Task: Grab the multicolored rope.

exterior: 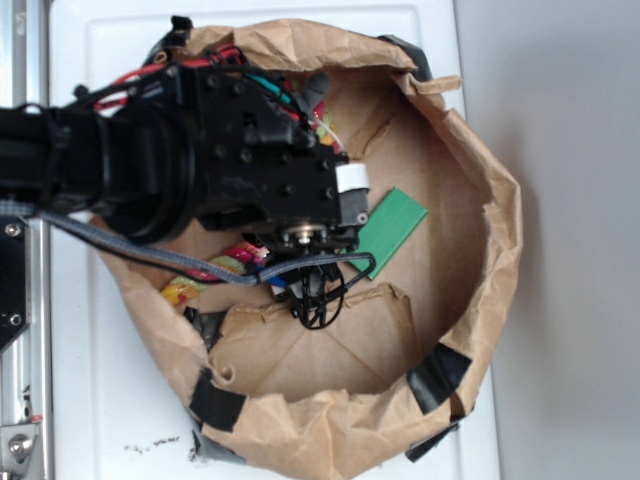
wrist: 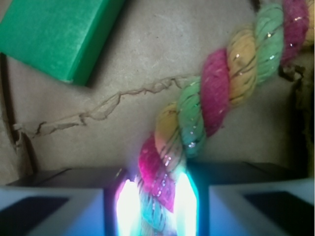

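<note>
The multicolored rope (wrist: 216, 93), twisted in red, yellow and light green, runs from the top right of the wrist view down between my fingers. My gripper (wrist: 156, 206) is shut on its lower end, with both glowing pads pressed against the strands. In the exterior view the black arm covers most of the rope (exterior: 205, 278); only short striped pieces show at the arm's lower left and upper right, over the brown paper floor. The gripper's fingertips are hidden under the arm there.
A flat green block (exterior: 392, 228) (wrist: 59, 37) lies right of the arm. A crumpled brown paper wall (exterior: 500, 200) rings the floor, held by black tape patches (exterior: 435, 380). A torn crease (wrist: 98, 110) crosses the paper. The white table (exterior: 100, 440) surrounds it.
</note>
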Controlling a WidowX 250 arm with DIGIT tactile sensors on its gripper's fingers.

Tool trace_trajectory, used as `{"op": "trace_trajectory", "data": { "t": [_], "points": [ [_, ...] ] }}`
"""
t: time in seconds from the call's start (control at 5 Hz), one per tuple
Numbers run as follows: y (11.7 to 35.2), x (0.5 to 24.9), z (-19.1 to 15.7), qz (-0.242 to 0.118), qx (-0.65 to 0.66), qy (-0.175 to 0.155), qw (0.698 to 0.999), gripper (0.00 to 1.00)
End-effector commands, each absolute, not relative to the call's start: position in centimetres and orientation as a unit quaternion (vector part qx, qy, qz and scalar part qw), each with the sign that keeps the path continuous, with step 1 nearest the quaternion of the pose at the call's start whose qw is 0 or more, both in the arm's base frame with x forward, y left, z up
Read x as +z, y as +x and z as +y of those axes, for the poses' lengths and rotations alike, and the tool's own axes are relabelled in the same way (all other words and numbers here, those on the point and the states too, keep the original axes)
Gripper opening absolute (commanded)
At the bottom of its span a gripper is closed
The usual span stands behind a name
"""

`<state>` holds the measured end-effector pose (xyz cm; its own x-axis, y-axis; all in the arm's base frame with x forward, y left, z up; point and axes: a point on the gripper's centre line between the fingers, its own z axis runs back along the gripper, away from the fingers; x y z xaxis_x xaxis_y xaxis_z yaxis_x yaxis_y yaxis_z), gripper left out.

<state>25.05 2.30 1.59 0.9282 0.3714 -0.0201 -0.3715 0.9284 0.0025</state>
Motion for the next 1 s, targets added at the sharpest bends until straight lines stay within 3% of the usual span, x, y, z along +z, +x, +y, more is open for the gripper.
{"op": "trace_trajectory", "data": {
  "t": [0.0, 0.2, 0.4, 0.6, 0.8],
  "points": [
    [24.0, 11.8, 1.6, -0.033, 0.21, -0.025, 0.977, 0.0],
    [22.7, 16.7, 1.1, -0.068, 0.219, -0.03, 0.973, 0.0],
    [22.2, 18.5, 1.0, -0.076, 0.214, -0.029, 0.974, 0.0],
    [22.2, 18.9, 1.1, -0.083, 0.213, -0.038, 0.973, 0.0],
    [22.4, 18.6, 0.9, -0.084, 0.2, -0.015, 0.976, 0.0]
  ]
}}
